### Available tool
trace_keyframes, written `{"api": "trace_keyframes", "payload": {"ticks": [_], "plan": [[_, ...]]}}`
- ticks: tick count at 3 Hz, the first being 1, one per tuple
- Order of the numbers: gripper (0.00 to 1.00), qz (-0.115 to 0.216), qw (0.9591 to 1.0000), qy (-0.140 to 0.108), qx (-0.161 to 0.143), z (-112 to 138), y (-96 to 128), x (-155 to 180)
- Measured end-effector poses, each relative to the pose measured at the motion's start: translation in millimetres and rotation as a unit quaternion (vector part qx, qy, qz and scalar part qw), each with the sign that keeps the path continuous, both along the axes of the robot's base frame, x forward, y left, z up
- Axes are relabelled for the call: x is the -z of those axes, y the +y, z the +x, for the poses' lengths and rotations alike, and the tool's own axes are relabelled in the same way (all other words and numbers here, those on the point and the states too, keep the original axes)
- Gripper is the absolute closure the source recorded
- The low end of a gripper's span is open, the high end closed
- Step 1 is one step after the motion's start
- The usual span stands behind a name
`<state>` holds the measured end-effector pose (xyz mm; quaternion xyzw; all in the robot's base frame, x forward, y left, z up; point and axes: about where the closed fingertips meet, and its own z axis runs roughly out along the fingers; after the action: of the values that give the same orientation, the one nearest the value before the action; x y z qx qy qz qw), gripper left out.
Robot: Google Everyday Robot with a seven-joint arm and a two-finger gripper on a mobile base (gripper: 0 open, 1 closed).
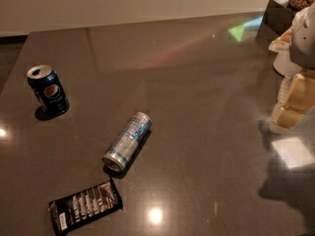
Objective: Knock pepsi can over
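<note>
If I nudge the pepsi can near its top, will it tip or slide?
Likely tips: the pepsi can stands upright, taller than wide. The glossy table may let it slide if pushed low. Once down it could roll. The gripper is at the right edge, far from it.

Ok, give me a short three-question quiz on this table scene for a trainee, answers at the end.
1. True or false: the short dark blue Pepsi can with the silver top stands upright.
2. Which lies nearest the slim silver and light-blue can? A) the black rectangular snack wrapper B) the Pepsi can C) the white end effector
3. At which edge of the camera view is the end effector?

Key: 1 true. 2 A. 3 the right edge, far from the Pepsi can.
</note>
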<state>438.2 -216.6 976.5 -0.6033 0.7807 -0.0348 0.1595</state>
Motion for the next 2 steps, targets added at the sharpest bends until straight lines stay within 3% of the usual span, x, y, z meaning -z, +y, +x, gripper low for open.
{"api": "trace_keyframes", "payload": {"ticks": [1,2], "plan": [[0.00,0.000,1.0000,0.000,0.000,0.0,0.0,0.0],[0.00,0.039,0.9983,-0.026,-0.034,16.2,37.4,-8.6]]}}
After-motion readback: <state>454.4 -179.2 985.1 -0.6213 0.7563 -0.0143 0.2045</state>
